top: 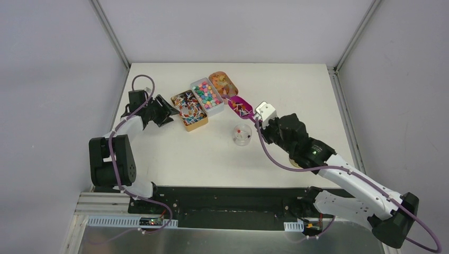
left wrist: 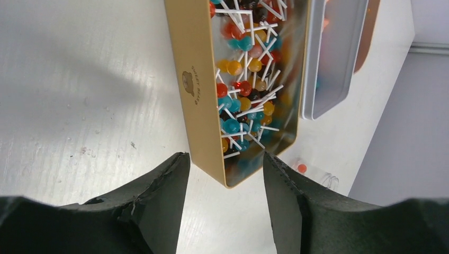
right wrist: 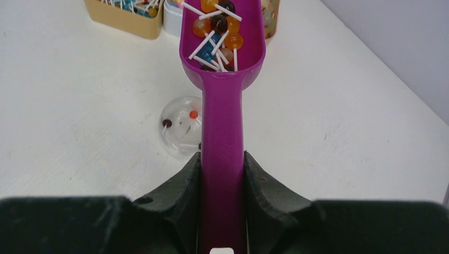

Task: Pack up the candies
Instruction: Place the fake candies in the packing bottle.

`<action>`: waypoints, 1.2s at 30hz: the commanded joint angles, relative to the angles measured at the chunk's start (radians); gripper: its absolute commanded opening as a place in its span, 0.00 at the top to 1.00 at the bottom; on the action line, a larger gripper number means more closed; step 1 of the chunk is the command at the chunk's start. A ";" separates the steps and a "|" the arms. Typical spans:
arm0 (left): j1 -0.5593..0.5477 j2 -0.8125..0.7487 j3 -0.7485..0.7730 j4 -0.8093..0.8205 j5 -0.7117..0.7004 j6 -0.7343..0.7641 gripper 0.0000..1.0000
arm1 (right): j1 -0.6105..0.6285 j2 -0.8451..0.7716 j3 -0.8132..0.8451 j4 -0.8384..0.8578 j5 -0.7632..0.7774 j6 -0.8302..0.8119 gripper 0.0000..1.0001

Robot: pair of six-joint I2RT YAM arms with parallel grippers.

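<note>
The candies [left wrist: 249, 90] are tiny round lollipops on white sticks, in red, blue, orange and brown, heaped in a gold tin [left wrist: 198, 90]. My left gripper [left wrist: 225, 157] is open, and the tin's near corner sits just ahead between its fingers without touching them. My right gripper [right wrist: 222, 159] is shut on the handle of a purple scoop [right wrist: 222, 106]. Several candies [right wrist: 219, 32] lie in the scoop's bowl. In the top view the scoop [top: 240, 106] hangs just beyond a small clear round container [top: 242, 134] that holds a few candies.
A white tin [top: 207, 97] of small coloured sweets and an orange tin [top: 223, 84] stand in a row right of the gold tin [top: 189, 111]. The left gripper [top: 168, 114] sits at that tin's left end. Bare table surrounds the container.
</note>
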 commanded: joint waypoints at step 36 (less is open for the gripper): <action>-0.011 -0.181 -0.018 -0.051 -0.012 0.114 0.40 | 0.016 -0.060 0.131 -0.535 0.023 -0.004 1.00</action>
